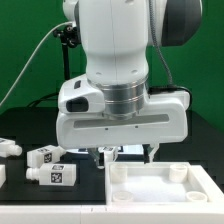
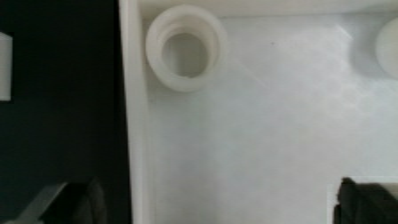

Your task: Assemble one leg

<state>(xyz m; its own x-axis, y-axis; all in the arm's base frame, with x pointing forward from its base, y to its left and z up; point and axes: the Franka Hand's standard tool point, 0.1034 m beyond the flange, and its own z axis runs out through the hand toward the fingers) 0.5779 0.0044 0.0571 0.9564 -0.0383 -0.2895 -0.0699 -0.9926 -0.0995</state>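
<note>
My gripper point(image 1: 125, 155) is open and empty, its fingers wide apart just above the back edge of the large white tray-shaped part point(image 1: 150, 186). In the wrist view the gripper point(image 2: 217, 205) hovers over the tray's flat surface point(image 2: 249, 130), with a round socket point(image 2: 183, 48) near the tray's corner and another socket point(image 2: 388, 45) at the picture's edge. Four legs lie on the black table at the exterior view's left: one point(image 1: 45, 155), one point(image 1: 52, 175) in front of it, and two point(image 1: 8, 147) at the edge. None is in the gripper.
The arm's large white body point(image 1: 120, 60) fills the middle of the exterior view. A green wall stands behind. A small white piece point(image 2: 6, 65) shows on the black table beside the tray in the wrist view.
</note>
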